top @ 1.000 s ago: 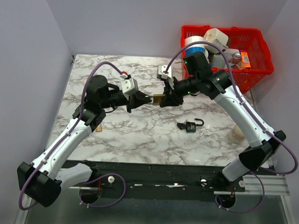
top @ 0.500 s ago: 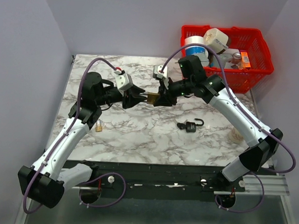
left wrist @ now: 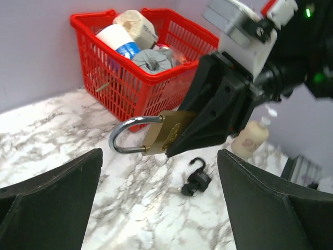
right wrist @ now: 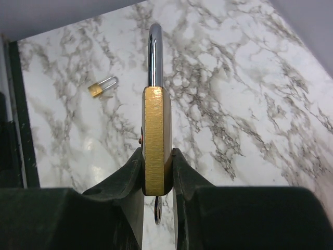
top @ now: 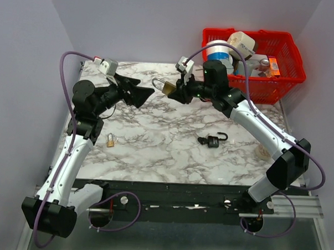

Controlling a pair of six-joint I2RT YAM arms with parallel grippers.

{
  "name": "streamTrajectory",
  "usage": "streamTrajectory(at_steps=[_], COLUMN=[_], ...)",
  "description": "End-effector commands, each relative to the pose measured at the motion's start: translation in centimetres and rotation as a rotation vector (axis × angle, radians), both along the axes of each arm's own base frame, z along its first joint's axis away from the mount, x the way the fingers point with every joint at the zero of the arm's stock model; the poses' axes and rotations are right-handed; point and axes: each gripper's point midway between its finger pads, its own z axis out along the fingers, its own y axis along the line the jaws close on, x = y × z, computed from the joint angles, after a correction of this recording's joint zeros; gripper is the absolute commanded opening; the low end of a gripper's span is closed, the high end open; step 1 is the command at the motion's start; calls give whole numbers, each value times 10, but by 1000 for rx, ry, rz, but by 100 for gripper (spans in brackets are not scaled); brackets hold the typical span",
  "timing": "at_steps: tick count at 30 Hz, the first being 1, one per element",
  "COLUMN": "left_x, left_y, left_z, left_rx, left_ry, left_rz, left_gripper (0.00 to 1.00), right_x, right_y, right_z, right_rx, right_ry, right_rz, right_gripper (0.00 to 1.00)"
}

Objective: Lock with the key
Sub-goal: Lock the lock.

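Above the far half of the marble table (top: 154,157), the right fingers (right wrist: 124,183) pinch a large brass padlock (right wrist: 154,136) by the lower part of its body, one pad on each broad face. Seen from overhead, its steel shackle points toward 9 o'clock, and the padlock is held clear of the table top. A thin dark piece with a hole shows below the padlock's body between the two pads; what it is cannot be told. Facing the padlock from the 9 o'clock side, the left fingers (top: 132,92) are spread wide and hold nothing, with open air between their tips and the shackle. The key (top: 203,140), a small dark bunch, lies on the table at about 4 o'clock from the centre. It is touching or just beside a black padlock (top: 214,141) whose shackle stands open, well apart from both sets of fingers. A small brass padlock (top: 110,139) lies alone at 8 o'clock, beside the left arm. A red basket (top: 268,88) packed with bottles, tubs and other goods sits at the far right corner, at 1 o'clock. A cream bottle (left wrist: 250,139) stands near the table's right edge at about 3 o'clock
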Motion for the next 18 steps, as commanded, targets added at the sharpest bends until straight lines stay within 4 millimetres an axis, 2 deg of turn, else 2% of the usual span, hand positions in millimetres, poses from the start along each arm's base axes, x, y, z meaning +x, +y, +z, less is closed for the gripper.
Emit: streamTrajectory(at_steps=[1,2,4,8,9,13,18], left_x=[29,37,43,56,58,59,60], left_y=[14,11,8,5,4,-9,-19], left_z=[8,-1,-7,-19,-20,-22,-33], left_rx=[-339,-372,-459,-515,-522,-550,-581], left_ry=[342,408,510,586,599,627,684], left_rz=[181,184,191,233,232,197,204], left_gripper=[99,99,99,99,99,99,99], right_x=[35,39,45,46,44,41,37], right_y=[7,8,11,22,27,38,46], right_z=[58,61,65,70,66,60,63], right_rx=[191,206,233,265,264,265,292], right_ry=[-155,-163,-157,-140,-126,-100,-83], right_rz=[-151,-169,-203,-216,-209,-215,-224], right_gripper=[1,1,1,1,1,1,1])
